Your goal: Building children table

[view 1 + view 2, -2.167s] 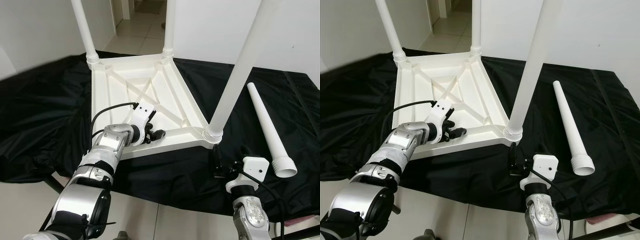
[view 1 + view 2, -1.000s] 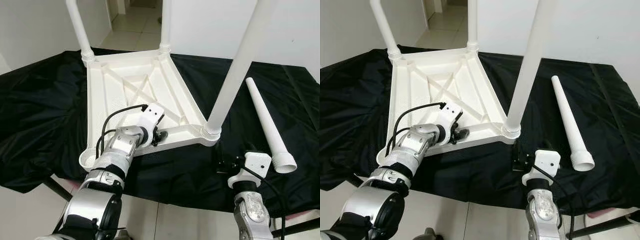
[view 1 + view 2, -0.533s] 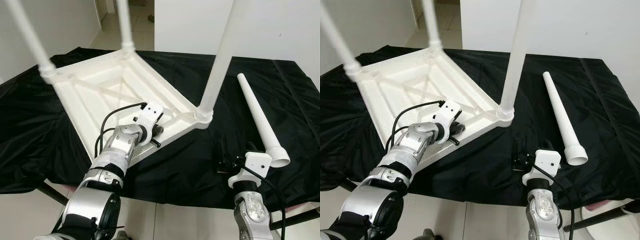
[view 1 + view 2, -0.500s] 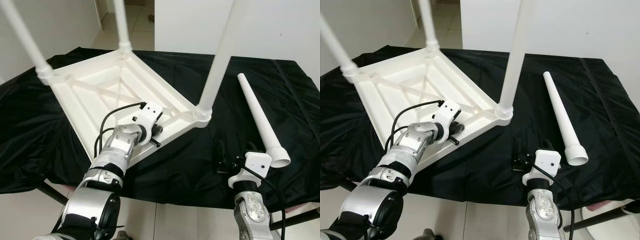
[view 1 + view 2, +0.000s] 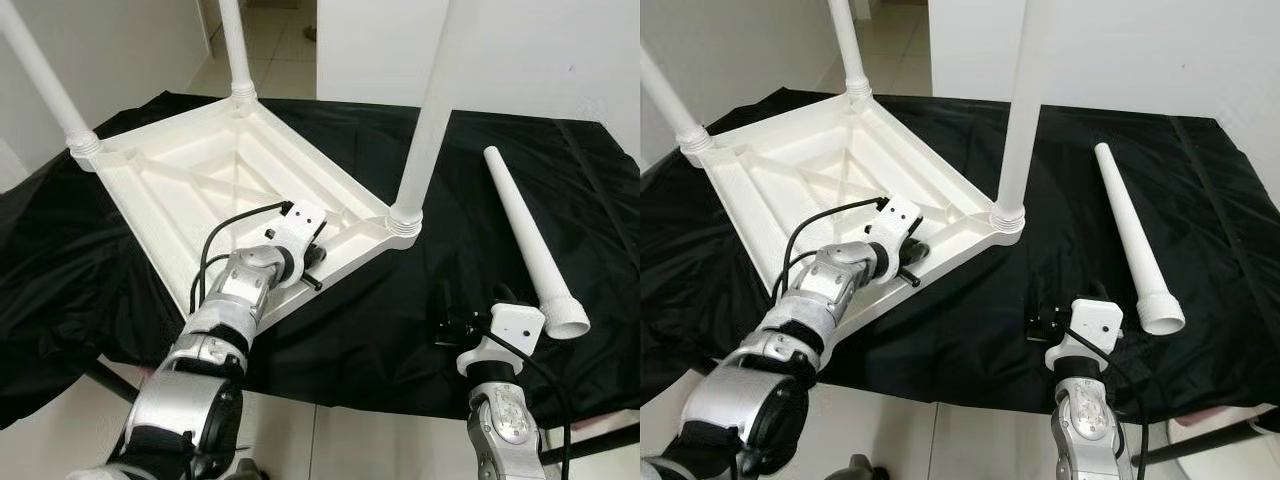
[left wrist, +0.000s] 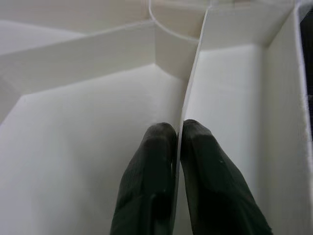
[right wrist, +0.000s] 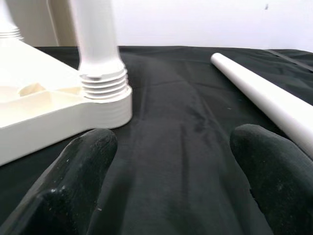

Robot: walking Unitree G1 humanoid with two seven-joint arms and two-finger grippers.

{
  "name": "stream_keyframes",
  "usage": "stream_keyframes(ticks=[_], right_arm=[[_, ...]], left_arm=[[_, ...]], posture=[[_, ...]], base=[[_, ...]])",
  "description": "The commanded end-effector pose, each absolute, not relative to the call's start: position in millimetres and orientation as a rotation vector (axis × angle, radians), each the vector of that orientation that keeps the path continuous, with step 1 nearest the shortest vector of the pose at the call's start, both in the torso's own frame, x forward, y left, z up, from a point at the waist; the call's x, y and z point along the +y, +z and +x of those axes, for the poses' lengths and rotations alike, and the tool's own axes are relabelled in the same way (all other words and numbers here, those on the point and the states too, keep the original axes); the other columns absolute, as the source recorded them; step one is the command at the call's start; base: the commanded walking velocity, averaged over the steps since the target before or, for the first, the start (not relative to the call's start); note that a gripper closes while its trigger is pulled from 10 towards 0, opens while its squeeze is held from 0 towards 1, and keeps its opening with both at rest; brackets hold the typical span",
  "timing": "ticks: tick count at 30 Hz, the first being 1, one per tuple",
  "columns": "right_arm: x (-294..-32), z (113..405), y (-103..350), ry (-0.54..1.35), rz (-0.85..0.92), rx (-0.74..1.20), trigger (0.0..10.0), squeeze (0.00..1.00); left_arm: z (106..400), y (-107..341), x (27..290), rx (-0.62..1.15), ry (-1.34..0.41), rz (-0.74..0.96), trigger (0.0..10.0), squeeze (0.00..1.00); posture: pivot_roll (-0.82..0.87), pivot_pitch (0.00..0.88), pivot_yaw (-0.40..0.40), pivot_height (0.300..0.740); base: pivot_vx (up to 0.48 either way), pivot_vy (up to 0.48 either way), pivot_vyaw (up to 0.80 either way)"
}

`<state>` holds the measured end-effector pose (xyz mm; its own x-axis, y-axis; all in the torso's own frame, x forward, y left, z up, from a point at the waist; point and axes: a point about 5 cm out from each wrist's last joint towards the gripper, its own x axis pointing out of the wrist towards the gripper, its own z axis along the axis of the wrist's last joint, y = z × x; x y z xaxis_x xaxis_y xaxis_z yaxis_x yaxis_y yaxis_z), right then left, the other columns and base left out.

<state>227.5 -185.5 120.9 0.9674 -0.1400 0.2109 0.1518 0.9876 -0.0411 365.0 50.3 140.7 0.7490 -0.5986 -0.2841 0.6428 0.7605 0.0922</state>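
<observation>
Black cloth covers our worktop (image 5: pixel 90 270), where the table (image 5: pixel 200 190) lies upside down with three legs fitted. Our left gripper (image 6: pixel 178 147) has its fingers closed on a thin rib inside the frame, probably to steady or turn it. The fourth leg (image 5: pixel 525 240) lies loose to the right. Our right gripper (image 7: pixel 171 161) hovers near the right-hand corner, fingers wide apart and empty.

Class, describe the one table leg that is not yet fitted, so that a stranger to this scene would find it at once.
On the black cloth lies an upturned white tabletop with three legs standing up from its corners. To its right, near the right gripper, is the loose leg. It alone lies flat on the cloth, its wide threaded end pointing toward the robot.
</observation>
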Motion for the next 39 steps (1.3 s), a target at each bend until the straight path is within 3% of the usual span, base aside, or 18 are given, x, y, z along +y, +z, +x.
stream_keyframes(ticks=[1, 9, 10, 12, 13, 23, 24, 27, 29, 33, 39], right_arm=[[-184, 232, 119, -0.146, -0.056, -0.200, 10.0, 0.00], [-181, 240, 121, -0.129, -0.054, -0.210, 10.0, 0.00], [-180, 242, 122, -0.126, -0.053, -0.212, 10.0, 0.00], [-180, 243, 122, -0.124, -0.053, -0.213, 10.0, 0.00], [-179, 244, 122, -0.123, -0.052, -0.214, 10.0, 0.00], [-179, 259, 125, -0.117, -0.054, -0.209, 10.0, 0.00], [-180, 273, 126, -0.123, -0.056, -0.183, 10.0, 0.00], [-180, 273, 126, -0.123, -0.056, -0.183, 10.0, 0.00], [-176, 284, 130, -0.111, -0.057, -0.164, 10.0, 0.00], [-173, 292, 135, -0.106, -0.064, -0.154, 10.0, 0.00], [-174, 297, 137, -0.126, -0.070, -0.140, 10.0, 0.00]], left_arm=[[366, 161, 48, 0.067, -0.542, 0.115, 10.0, 1.00], [358, 165, 48, -0.005, -0.626, 0.119, 10.0, 1.00], [356, 169, 51, -0.036, -0.637, 0.109, 10.0, 0.25], [355, 173, 53, -0.060, -0.646, 0.103, 10.0, 0.25], [353, 176, 56, -0.087, -0.659, 0.098, 10.0, 0.00], [339, 191, 104, -0.213, -0.654, 0.258, 10.0, 0.00], [335, 195, 132, -0.205, -0.643, 0.363, 10.0, 0.00], [335, 195, 132, -0.205, -0.643, 0.363, 10.0, 0.00], [332, 194, 156, -0.162, -0.609, 0.448, 10.0, 0.00], [324, 193, 178, -0.109, -0.584, 0.556, 10.0, 0.00], [310, 187, 196, -0.033, -0.630, 0.729, 10.0, 0.00]], posture=[[0.08, 0.039, 0.019, 0.740], [0.09, 0.029, 0.007, 0.740], [0.09, 0.027, 0.006, 0.740], [0.09, 0.027, 0.006, 0.740], [0.10, 0.024, 0.003, 0.740], [0.14, 0.024, -0.010, 0.740], [0.15, 0.024, -0.011, 0.740], [0.15, 0.024, -0.011, 0.740], [0.15, 0.031, -0.009, 0.740], [0.16, 0.042, -0.005, 0.740], [0.15, 0.042, -0.012, 0.740]], base=[[0.000, 0.000, 0.00], [0.000, 0.000, 0.00], [0.000, 0.000, 0.00], [0.000, 0.000, 0.00], [0.000, 0.000, 0.00], [0.000, 0.000, 0.00], [0.000, 0.000, 0.00], [0.000, 0.000, 0.00], [0.000, 0.000, 0.00], [0.000, 0.000, 0.00], [0.000, 0.000, 0.00]])
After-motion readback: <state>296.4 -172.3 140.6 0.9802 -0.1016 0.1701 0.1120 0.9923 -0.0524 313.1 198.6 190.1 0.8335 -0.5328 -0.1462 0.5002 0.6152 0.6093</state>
